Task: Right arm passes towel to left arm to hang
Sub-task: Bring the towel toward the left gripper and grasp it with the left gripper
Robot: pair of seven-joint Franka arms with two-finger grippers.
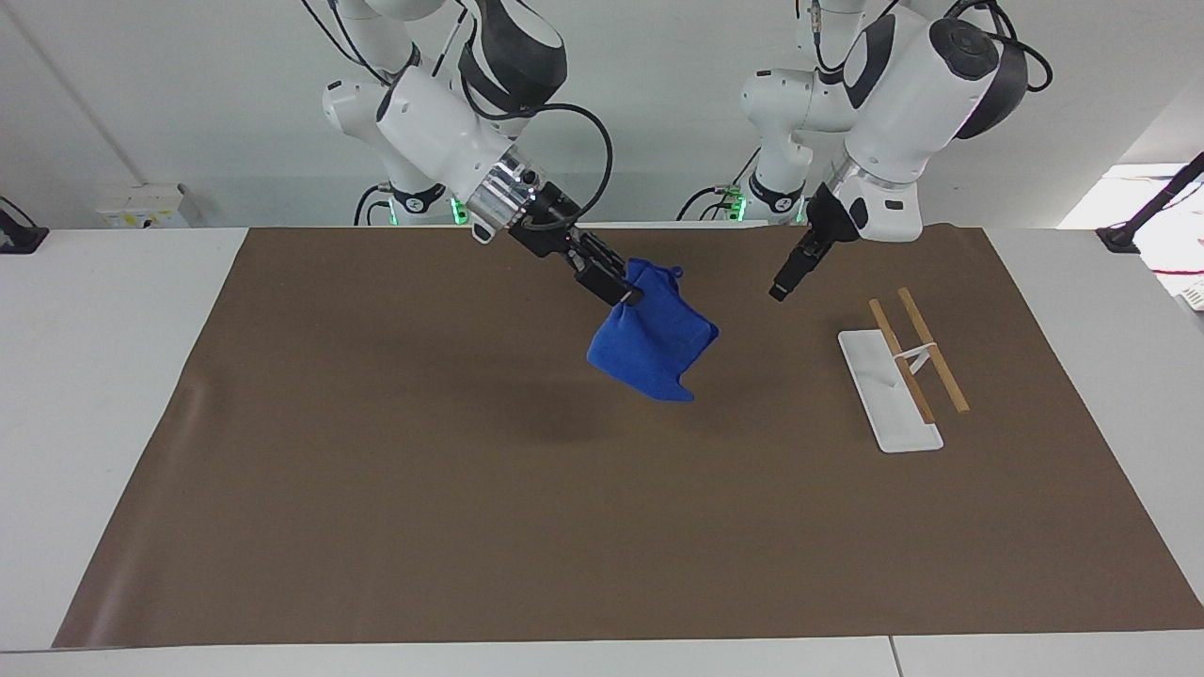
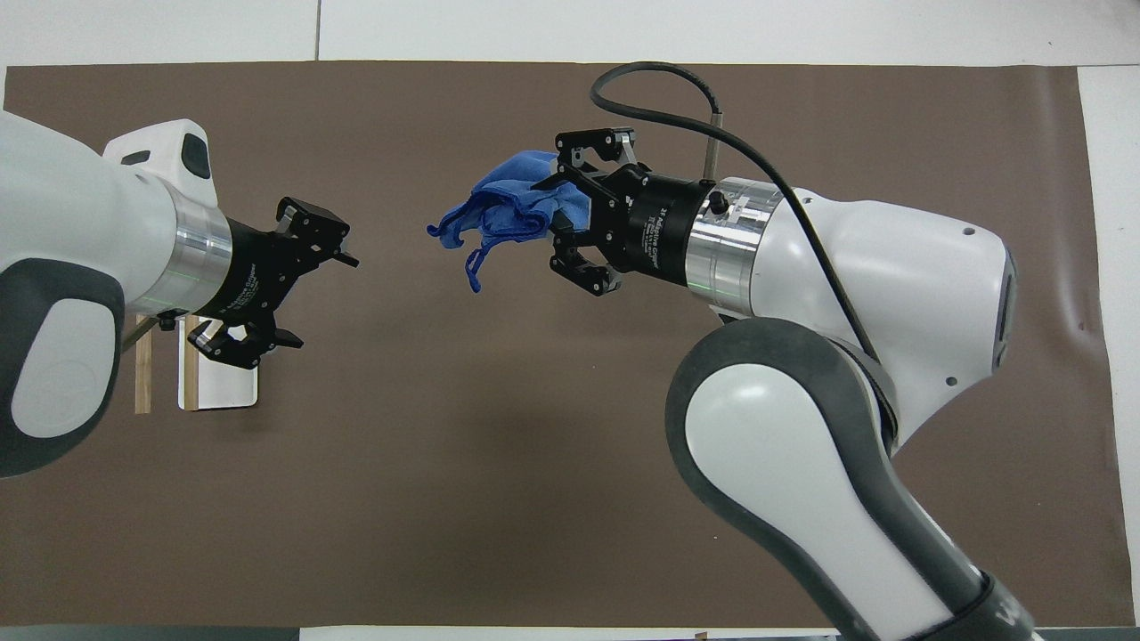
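Observation:
My right gripper (image 1: 628,293) is shut on the top of the bright-blue towel (image 1: 654,346), which hangs bunched in the air over the middle of the brown mat (image 1: 376,470). In the overhead view the towel (image 2: 503,203) sticks out from the right gripper (image 2: 559,209) toward the left arm. My left gripper (image 1: 781,285) is in the air a short gap from the towel and apart from it. In the overhead view the left gripper (image 2: 316,298) is open and empty, pointing at the towel.
A towel rack (image 1: 908,362) with a white base and two wooden rails stands on the mat toward the left arm's end. In the overhead view the left arm covers most of the rack (image 2: 218,392). White tabletop (image 1: 113,376) borders the mat.

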